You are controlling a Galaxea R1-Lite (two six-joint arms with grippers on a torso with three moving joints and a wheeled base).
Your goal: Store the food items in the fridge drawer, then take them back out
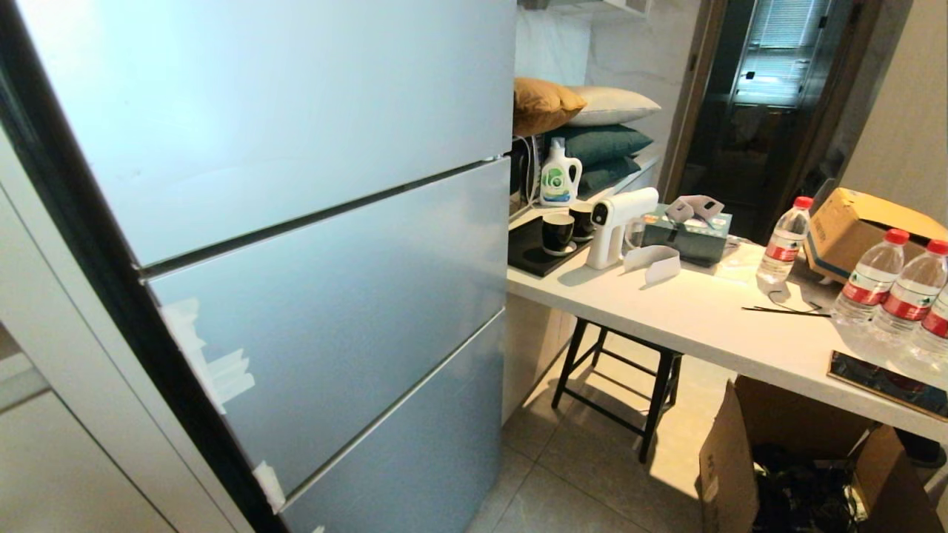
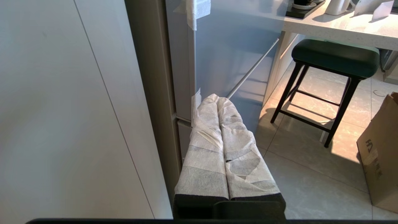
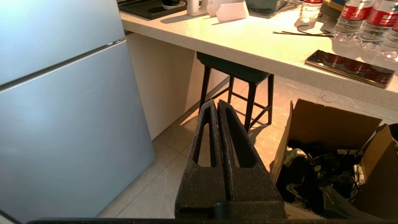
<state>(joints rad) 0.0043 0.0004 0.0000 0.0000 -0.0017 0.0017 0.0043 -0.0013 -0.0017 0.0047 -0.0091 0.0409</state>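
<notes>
The silver-blue fridge (image 1: 296,222) fills the left of the head view with all its doors closed. The fridge drawer and the food items are out of view. Neither arm shows in the head view. In the left wrist view my left gripper (image 2: 216,98), its fingers wrapped in white tissue, is shut with nothing in it and hangs in front of the fridge's lower door (image 2: 230,56). In the right wrist view my right gripper (image 3: 216,102), with black fingers pressed together, is shut and empty above the tiled floor (image 3: 168,180) beside the fridge (image 3: 62,109).
A white counter (image 1: 711,318) stands right of the fridge, carrying water bottles (image 1: 785,240), a white spray gun (image 1: 615,222), black cups (image 1: 558,233) and a cardboard box (image 1: 859,229). A dark stool (image 1: 615,377) sits under it. An open carton (image 1: 800,459) stands on the floor. Beige cabinet doors (image 2: 62,109) flank the fridge.
</notes>
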